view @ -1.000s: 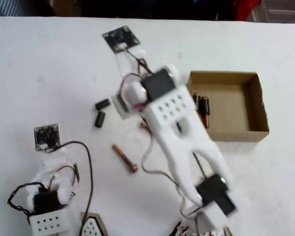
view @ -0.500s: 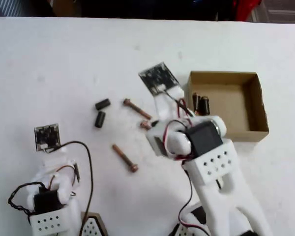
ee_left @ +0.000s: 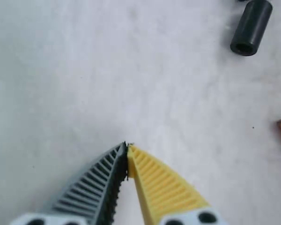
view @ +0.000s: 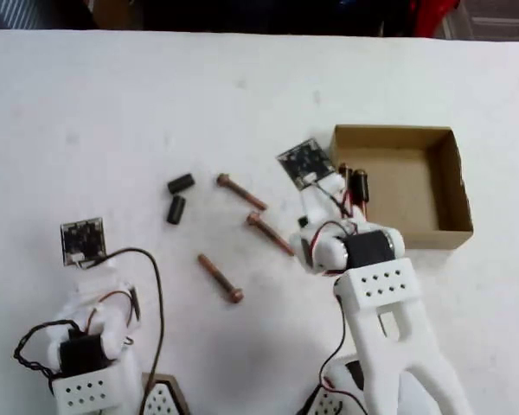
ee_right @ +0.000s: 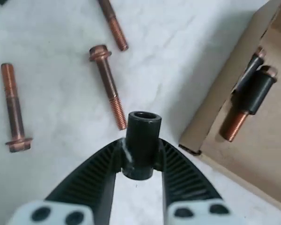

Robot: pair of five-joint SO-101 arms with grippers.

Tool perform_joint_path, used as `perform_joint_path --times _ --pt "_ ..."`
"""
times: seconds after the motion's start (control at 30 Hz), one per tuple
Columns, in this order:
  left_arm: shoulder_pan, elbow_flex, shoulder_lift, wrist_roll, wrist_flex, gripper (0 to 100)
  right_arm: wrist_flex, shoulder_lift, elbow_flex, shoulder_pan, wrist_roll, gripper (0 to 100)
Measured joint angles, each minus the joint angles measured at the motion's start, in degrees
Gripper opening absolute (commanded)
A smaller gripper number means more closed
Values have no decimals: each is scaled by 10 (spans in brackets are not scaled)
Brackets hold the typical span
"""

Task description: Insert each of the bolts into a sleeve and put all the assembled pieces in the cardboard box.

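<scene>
My right gripper (ee_right: 141, 143) is shut on a black sleeve (ee_right: 143, 140), held upright just over the table beside the cardboard box (ee_right: 210, 122). Two assembled pieces (ee_right: 250, 96) lie inside the box (view: 398, 233). Three copper bolts lie loose on the table: one (view: 269, 233) right by the held sleeve, one (view: 241, 192) farther back, one (view: 220, 277) nearer the front. Two more black sleeves (view: 181, 183) (view: 176, 209) lie to their left. My left gripper (ee_left: 127, 147) is shut and empty near the table's front left, with a sleeve (ee_left: 251, 27) ahead of it.
The left arm (view: 86, 354) sits at the front left corner with its cable looping beside it. The right arm (view: 385, 320) stands in front of the box. The white table (view: 112, 104) stretches open at the back and left.
The right arm has drawn back from the middle of the table toward the front and the box. Two bolts it covered now show. The left arm has not moved.
</scene>
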Motion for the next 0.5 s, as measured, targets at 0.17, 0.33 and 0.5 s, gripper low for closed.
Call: perform_joint_path --times 0.17,0.33,0.5 --pt "0 0 0 -1 0 23 -14 72 -17 14 4 18" --pt "0 0 0 -1 0 23 -18 181 -69 13 4 20" --pt "0 0 0 -1 0 23 -19 280 -130 12 4 20"
